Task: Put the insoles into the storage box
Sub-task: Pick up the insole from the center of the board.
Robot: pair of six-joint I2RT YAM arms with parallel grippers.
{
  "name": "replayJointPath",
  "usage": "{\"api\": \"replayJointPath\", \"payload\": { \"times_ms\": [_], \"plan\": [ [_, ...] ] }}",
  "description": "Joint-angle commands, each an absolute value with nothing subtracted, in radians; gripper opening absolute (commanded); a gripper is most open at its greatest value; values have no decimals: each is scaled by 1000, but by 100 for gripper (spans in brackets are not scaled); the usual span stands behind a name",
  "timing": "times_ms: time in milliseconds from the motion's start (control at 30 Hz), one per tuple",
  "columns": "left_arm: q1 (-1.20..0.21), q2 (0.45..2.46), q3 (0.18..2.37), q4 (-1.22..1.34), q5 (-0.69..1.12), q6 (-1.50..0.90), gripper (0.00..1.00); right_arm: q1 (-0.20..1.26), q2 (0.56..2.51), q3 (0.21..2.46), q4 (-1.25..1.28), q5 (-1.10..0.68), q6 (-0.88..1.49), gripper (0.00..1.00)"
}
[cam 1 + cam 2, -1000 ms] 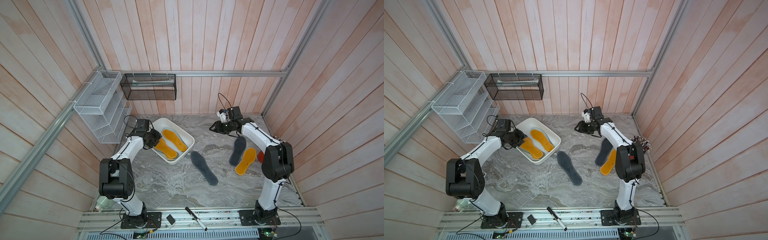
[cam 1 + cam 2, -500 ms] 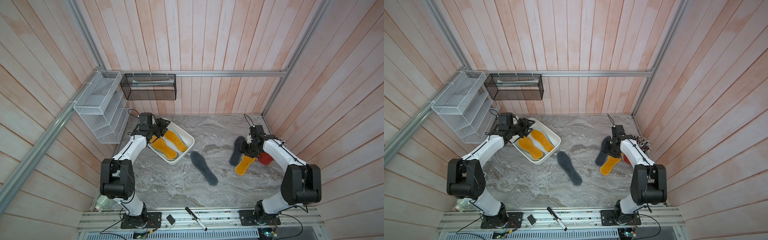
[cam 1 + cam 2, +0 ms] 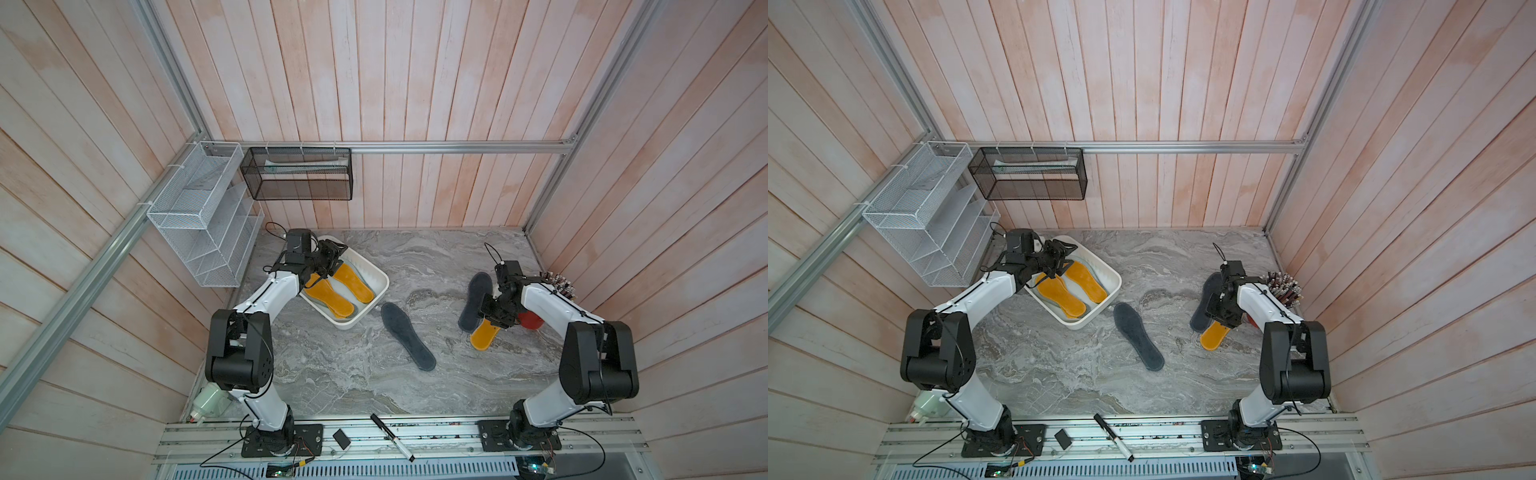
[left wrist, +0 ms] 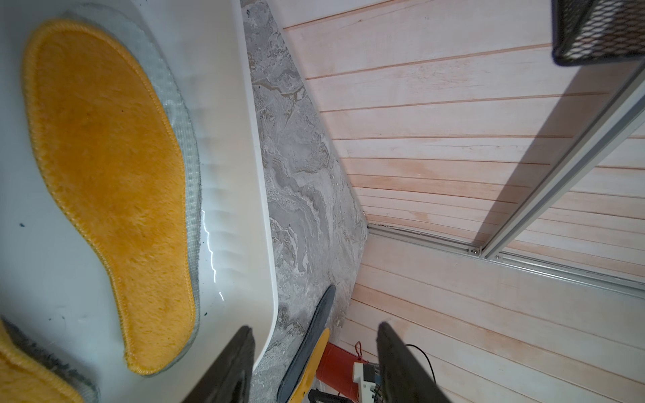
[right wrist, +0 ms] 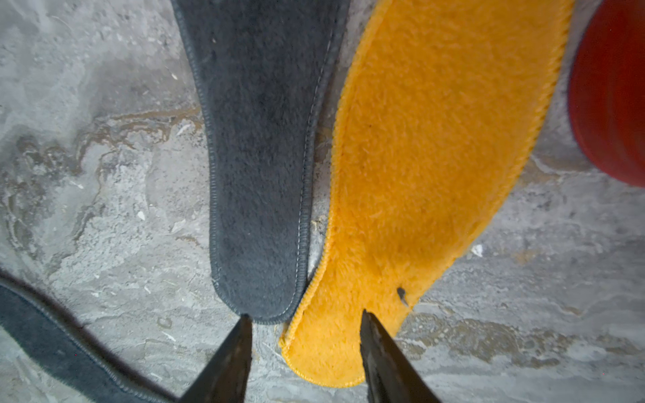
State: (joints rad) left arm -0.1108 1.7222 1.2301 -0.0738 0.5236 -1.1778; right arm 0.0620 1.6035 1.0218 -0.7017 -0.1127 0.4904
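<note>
In both top views the white rectangular plastic storage box (image 3: pixel 366 262), left of centre, holds two orange-yellow fuzzy insoles (image 3: pixel 353 283); the left gripper (image 3: pixel 332 254) hovers above it. Left wrist: its jaws stand apart, empty. Right wrist: the right gripper (image 5: pixel 303 317), jaws apart, hangs over the heel of a loose orange-yellow insole (image 5: pixel 429 157), beside a dark grey fuzzy insole (image 5: pixel 261 157).

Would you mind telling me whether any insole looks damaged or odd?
The orange insole under the right gripper shows a small dark nick near its edge, by one fingertip; tear or debris, I cannot tell.
</note>
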Motion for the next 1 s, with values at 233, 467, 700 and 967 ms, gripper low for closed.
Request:
{"api": "replayJointPath", "payload": {
  "times_ms": [233, 467, 700, 967],
  "plan": [
    [-112, 1700, 1226, -96, 540, -1157, 57, 44, 1685, 1016, -670, -38, 531, 50],
    [-112, 1705, 1220, -82, 541, -1161, 57, 35, 1741, 1036, -665, -34, 506, 50],
    [-112, 1706, 1197, -31, 522, -1190, 57, 32, 1779, 1032, -675, -21, 474, 47],
    [-112, 1716, 1214, -50, 518, -1184, 57, 31, 1787, 991, -680, -14, 456, 26]
  ]
}}
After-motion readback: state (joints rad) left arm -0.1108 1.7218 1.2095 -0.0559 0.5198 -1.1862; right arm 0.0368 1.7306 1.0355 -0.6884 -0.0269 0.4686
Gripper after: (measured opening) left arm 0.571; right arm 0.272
